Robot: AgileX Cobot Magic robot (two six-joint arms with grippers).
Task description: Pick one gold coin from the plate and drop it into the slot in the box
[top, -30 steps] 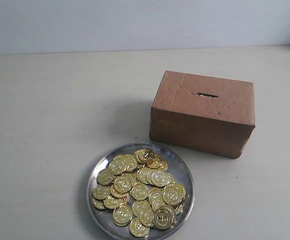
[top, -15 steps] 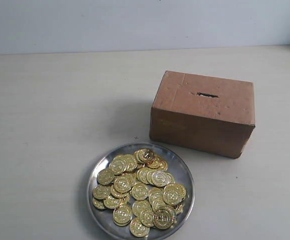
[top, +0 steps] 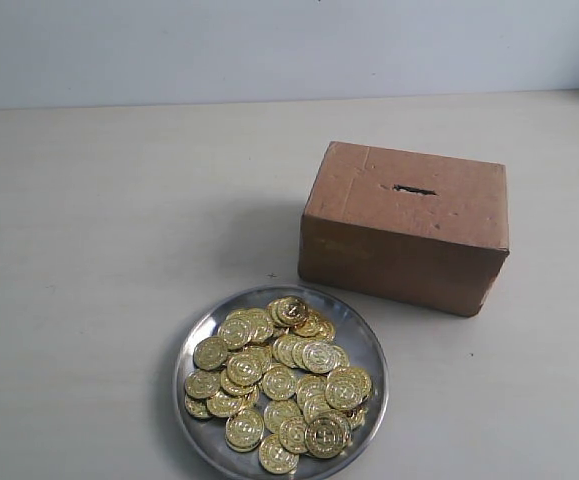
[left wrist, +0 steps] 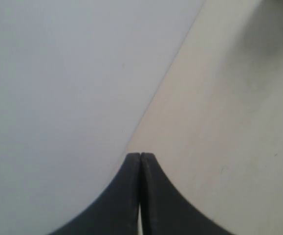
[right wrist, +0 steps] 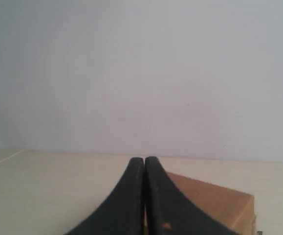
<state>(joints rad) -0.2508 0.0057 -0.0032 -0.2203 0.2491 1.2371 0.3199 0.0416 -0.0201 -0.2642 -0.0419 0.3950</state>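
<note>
Nothing has shifted since the earlier frames. At lower centre of the exterior view the plate [top: 370, 341] rests on the worktop [top: 99, 250], heaped with gold coins [top: 279, 385]. Just behind it, right of centre, stands the box [top: 399, 250], with the slot [top: 413, 189] on its top face. In the wrist views the left tool [left wrist: 140, 156] and right tool [right wrist: 144, 159] are pinched fully together, empty.

No legible text or numbers. The round gold coins [top: 279, 383] on the shiny silver metal plate [top: 359, 328] bear embossed marks too small to read.
</note>
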